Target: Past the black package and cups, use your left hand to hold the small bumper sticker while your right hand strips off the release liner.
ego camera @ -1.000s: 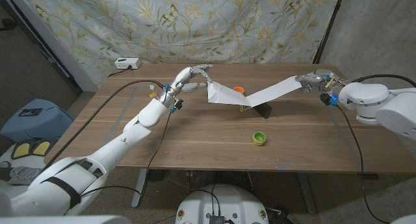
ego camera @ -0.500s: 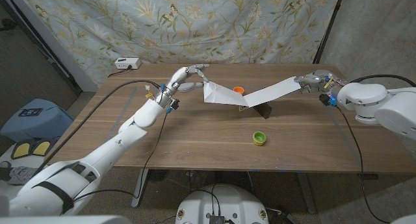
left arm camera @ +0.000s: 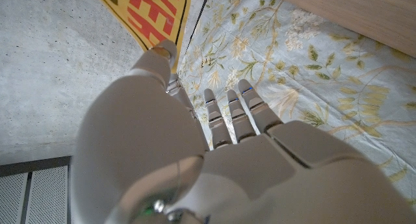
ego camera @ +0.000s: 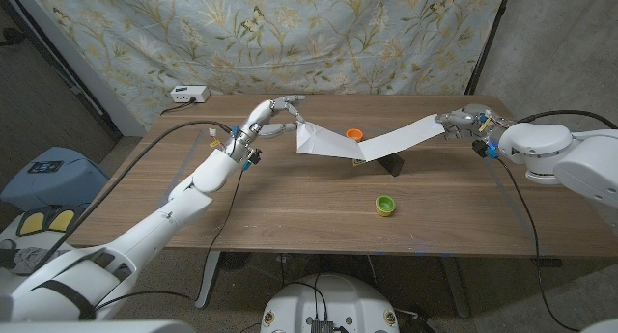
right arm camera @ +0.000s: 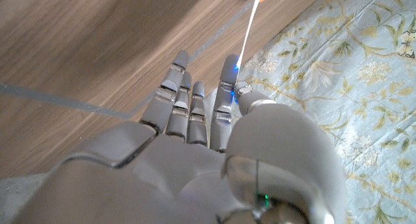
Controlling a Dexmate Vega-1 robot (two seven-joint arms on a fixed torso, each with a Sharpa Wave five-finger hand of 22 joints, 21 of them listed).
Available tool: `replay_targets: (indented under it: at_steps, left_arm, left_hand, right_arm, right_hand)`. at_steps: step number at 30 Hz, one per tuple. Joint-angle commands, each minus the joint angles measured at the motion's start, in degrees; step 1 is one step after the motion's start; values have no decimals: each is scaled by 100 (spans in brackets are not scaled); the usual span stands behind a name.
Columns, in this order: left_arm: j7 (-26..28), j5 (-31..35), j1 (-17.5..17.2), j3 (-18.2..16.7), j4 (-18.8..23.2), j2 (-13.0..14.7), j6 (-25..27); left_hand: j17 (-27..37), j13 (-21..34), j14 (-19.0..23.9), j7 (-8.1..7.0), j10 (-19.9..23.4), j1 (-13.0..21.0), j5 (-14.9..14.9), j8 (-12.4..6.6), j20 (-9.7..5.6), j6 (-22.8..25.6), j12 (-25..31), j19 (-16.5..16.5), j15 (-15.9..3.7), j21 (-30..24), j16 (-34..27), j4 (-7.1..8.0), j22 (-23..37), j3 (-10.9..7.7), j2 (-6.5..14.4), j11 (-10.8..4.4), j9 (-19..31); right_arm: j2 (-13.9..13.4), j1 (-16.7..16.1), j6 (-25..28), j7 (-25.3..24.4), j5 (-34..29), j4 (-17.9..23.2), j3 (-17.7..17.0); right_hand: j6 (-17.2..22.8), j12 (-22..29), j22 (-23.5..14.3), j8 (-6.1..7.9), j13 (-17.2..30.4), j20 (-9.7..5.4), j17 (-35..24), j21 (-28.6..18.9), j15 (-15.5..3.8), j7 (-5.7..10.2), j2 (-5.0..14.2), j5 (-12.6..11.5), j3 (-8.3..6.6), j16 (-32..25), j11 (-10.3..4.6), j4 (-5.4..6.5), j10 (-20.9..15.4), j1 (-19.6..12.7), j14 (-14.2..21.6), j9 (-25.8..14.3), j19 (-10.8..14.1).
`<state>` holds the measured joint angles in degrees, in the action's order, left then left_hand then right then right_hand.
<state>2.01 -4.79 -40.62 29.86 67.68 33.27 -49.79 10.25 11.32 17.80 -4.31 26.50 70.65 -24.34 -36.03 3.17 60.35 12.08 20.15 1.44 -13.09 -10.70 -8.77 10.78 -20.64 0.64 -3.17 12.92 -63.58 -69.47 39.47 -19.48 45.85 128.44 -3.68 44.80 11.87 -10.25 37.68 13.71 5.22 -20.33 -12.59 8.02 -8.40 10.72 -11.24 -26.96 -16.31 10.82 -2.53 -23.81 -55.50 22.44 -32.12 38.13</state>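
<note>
Above the far half of the table, my left hand pinches the left end of the small bumper sticker, which looks pale from above. Its yellow face with red letters shows by my left hand. The white release liner runs from a low fold up to my right hand, which pinches its right end. The liner shows edge-on between the fingertips of my right hand. Both pieces hang in a shallow V over the black package and the orange cup.
A green cup stands nearer the front, right of the middle. A small white box sits at the table's far left corner. A flowered cloth hangs behind the table.
My left hand has drawn a little to the left with the sticker's end, and the fold between sticker and liner has shifted left with it. The right hand has barely moved.
</note>
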Motion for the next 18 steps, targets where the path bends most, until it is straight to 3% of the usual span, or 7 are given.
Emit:
replay_targets:
  at_steps: [1,18]
  left_arm:
    - [178,12,-215,-131,326,203,176]
    - [314,-13,-430,-283,598,397,291]
  left_hand:
    - [10,31,-41,26,6,-37,-32,-38,23,31,-7,-28,1,-1,4,-15,22,-31,10,17,20]
    - [11,31,-45,14,4,-43,-30,-39,25,23,-6,-35,5,-1,3,-13,21,-34,9,5,17]
  right_arm:
    - [-28,122,-1,-77,26,17,181]
    - [-9,324,-15,-184,64,4,438]
  right_hand:
    - [-32,-10,-21,29,21,-17,-30,-23,-38,17,0,-15,-48,11,-23,3,-18,58,3,-10,-26]
    - [-43,-9,-21,45,23,-13,-39,-27,-41,13,8,-15,-54,15,-25,4,-24,60,11,-2,-20]
